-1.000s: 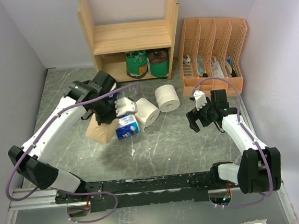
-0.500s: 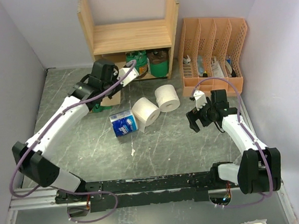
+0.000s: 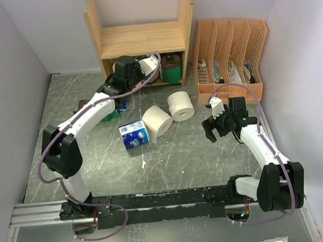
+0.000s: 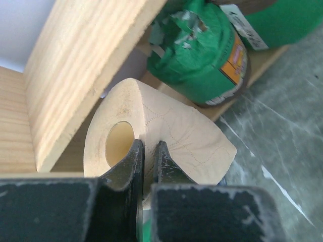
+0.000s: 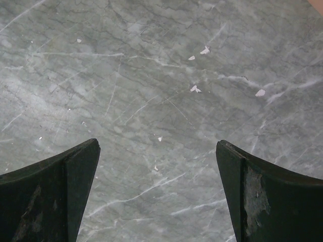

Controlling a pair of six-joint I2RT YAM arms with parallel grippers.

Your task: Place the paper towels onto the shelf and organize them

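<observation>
My left gripper (image 4: 149, 148) is shut on the wall of a tan paper towel roll (image 4: 171, 136), one finger on its end face. It holds the roll at the left end of the wooden shelf's (image 3: 141, 39) lower tier, beside the side panel (image 4: 75, 65). In the top view this gripper (image 3: 125, 66) reaches into the lower tier. A green-wrapped roll (image 4: 202, 55) stands just right of the tan one, with a second green roll (image 3: 172, 70) beyond it. Two white rolls (image 3: 157, 120) (image 3: 180, 105) and a blue-and-white roll (image 3: 134, 134) lie on the table. My right gripper (image 3: 209, 128) is open and empty above bare table (image 5: 156, 146).
A peach slotted file organizer (image 3: 229, 53) stands right of the shelf. A dark brown thing (image 3: 83, 104) and a blue-and-green bit (image 3: 120, 106) show partly under my left arm. Grey walls close in the table on three sides.
My left arm carried the tan roll from the table's left-middle up and back to the shelf's lower tier. The right arm has not moved.
</observation>
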